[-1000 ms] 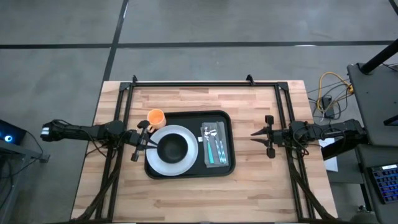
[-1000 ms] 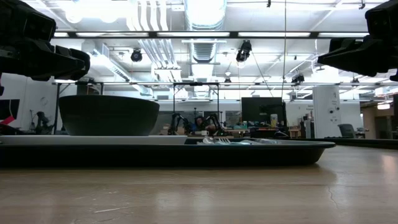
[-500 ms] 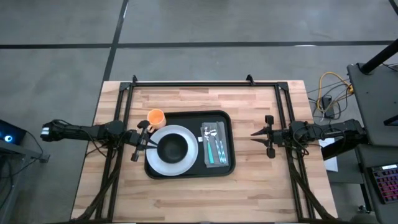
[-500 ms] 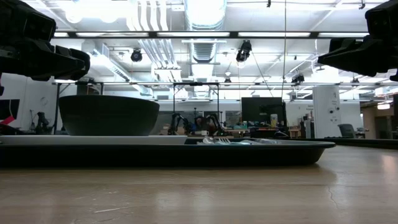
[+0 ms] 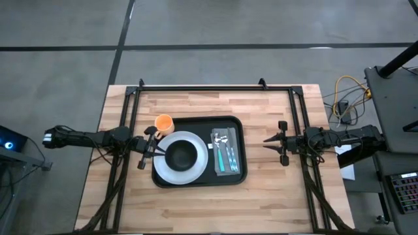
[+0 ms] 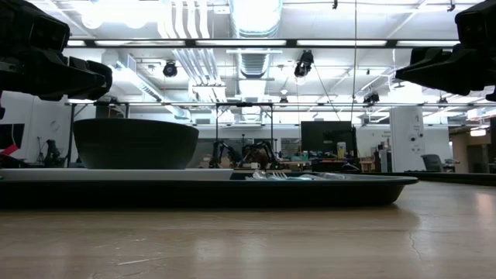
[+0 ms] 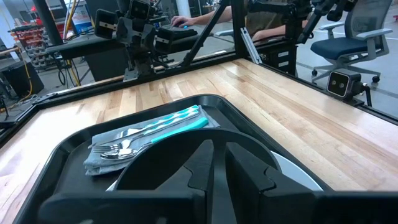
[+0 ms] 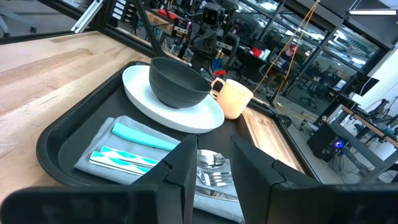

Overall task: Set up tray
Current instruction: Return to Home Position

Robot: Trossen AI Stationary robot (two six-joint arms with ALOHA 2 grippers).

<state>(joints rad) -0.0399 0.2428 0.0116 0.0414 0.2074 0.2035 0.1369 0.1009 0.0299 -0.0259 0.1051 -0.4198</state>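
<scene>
Left tool (image 5: 157, 149) hangs at the left edge of the white plate (image 5: 199, 167), fingers pressed together going by its wrist view, holding nothing. Right tool (image 5: 265, 140) sits over bare worktop (image 5: 196, 209), well to the right of the tray (image 5: 199, 124), fingers a little apart with nothing between them. Tray lies mid-worktop between the two arms and looks fully dressed to me, so I judge only the retreat to rest is left. My worry is the left side: that tool is close to both the plate rim and the orange cup (image 5: 163, 122). A pull-back that dips or swings sideways could clip the plate, shift the bowl (image 5: 181, 155) on it, or tip the cup. A hard knock could also slide the tray and scatter the cutlery (image 5: 224, 151). Low view puts both tools above the bowl's rim, which helps; I would lift straight before drawing back. Right side has room and little to hit. Contents: plate on the tray's left half, dark bowl centred on the plate, nothing showing inside it from above. Gray napkin (image 5: 238, 166) on the right half carries the teal-handled cutlery, laid side by side. Cup stands at the tray corner beside the plate; I cannot tell whether it is on the rim or just off it.
</scene>
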